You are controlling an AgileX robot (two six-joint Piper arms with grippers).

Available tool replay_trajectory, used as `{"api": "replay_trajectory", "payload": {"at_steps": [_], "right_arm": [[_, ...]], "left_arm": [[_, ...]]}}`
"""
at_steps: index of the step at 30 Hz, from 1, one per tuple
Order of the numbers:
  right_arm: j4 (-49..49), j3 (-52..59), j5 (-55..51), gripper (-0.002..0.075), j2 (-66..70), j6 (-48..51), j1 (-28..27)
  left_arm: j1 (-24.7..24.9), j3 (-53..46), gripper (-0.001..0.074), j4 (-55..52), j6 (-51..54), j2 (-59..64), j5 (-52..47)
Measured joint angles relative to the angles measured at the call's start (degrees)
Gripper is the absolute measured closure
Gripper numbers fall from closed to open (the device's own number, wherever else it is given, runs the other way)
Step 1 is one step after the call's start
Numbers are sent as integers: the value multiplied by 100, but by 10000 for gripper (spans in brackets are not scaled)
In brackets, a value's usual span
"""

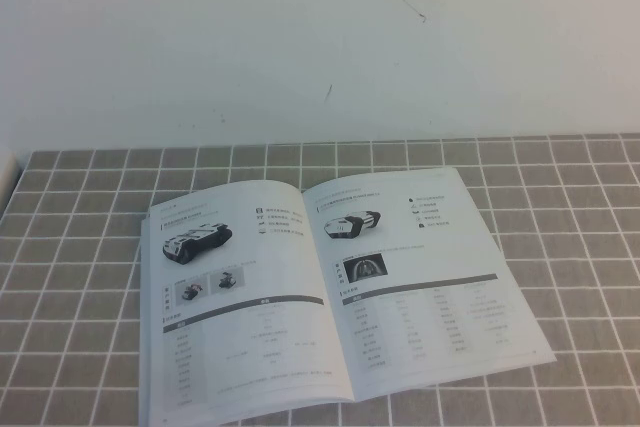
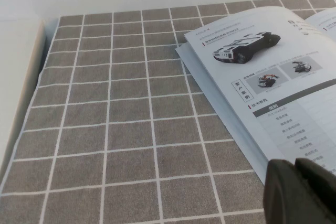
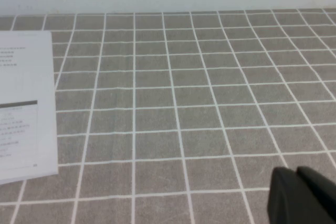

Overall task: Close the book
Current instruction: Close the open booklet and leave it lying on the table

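Book [image 1: 330,292] lay open on the counter [image 1: 80,247]. Left gripper [image 2: 295,170], mostly cropped, hung at its left edge. Right gripper [image 3: 297,177] was well apart. Both jaws clenched, empty.

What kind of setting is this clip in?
Probably a lab tabletop: grey checked cloth, bare white wall, an open book. The left gripper hangs near the book's left page; the right gripper over cloth right of it.

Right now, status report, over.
Left gripper at the book, left side. Right gripper over tablecloth, right of book. Book open flat. Nothing on pages.
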State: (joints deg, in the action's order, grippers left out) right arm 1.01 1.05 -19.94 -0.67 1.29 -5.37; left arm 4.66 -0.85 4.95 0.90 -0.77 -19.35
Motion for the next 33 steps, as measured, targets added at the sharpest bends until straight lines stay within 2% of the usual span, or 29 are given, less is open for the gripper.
{"api": "replay_trajectory", "payload": {"at_steps": [33], "right_arm": [[0, 0, 0, 729, 0, 0, 0]], "left_arm": [[0, 0, 739, -102, -18, 0, 0]]}}
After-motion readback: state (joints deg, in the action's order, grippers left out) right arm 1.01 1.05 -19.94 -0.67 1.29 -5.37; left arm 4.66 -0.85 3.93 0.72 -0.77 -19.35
